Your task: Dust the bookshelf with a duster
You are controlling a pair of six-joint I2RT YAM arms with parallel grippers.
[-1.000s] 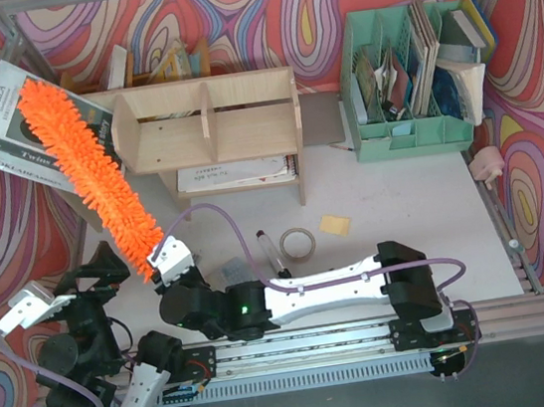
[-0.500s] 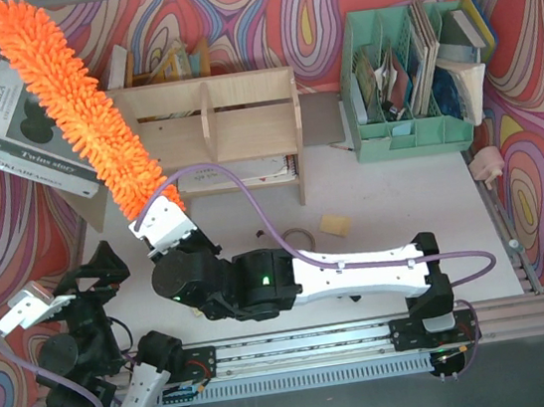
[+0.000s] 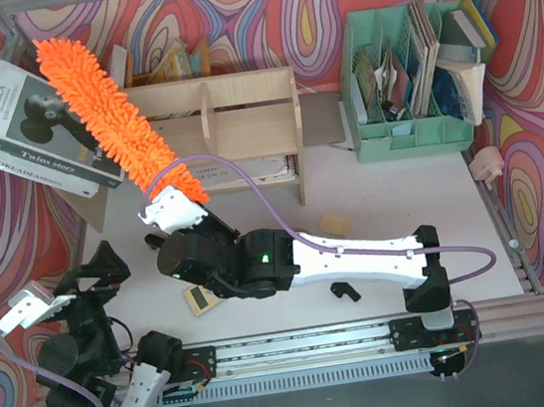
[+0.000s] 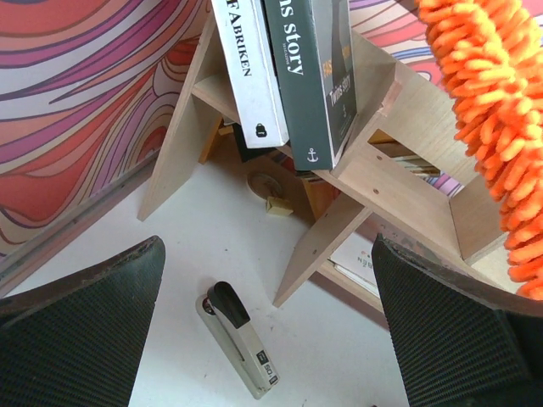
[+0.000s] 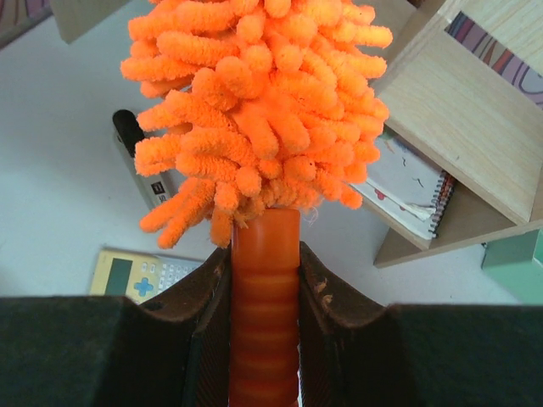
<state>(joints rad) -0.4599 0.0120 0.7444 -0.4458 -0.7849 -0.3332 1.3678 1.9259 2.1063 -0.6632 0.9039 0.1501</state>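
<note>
At the near-left corner of the worktop (image 3: 402, 196) the left arm sits folded on itself. The left pincer (image 3: 95, 272) is raised, its black, mesh-textured fingers (image 4: 85, 314) spread wide with nothing between them, facing the left leg of the shelf. Beyond it, toward the far-left corner, flat glossy books (image 3: 26, 125) lean at the shelf's end. A grey-and-black stapler (image 4: 242, 343) lies on the white surface by that leg.

The duster (image 3: 104, 110) slants from the far-left corner down toward the middle. Its long, shaggy head of bright orange, finger-like strands crosses the books and the left end of the bookshelf (image 3: 241, 117); whether the strands touch the wood cannot be told. Its ridged orange plastic handle is clamped tight between the dark pads of the right pincer (image 5: 265, 263), just in front of the shelf's left end.

The bookshelf is pale bare plywood, wide, low and square-edged, with upright dividers making three compartments. A spiral-bound notebook (image 5: 407, 182) lies flat on its low board. A small yellow calculator (image 3: 201, 298) lies beside the right arm's wrist. A mint-green plastic file rack (image 3: 413, 135) with slotted walls, stuffed with papers, stands at the far-right corner.

The right arm reaches high and leftward from the near edge, white forearm level, wrist bent up toward the far-left.
</note>
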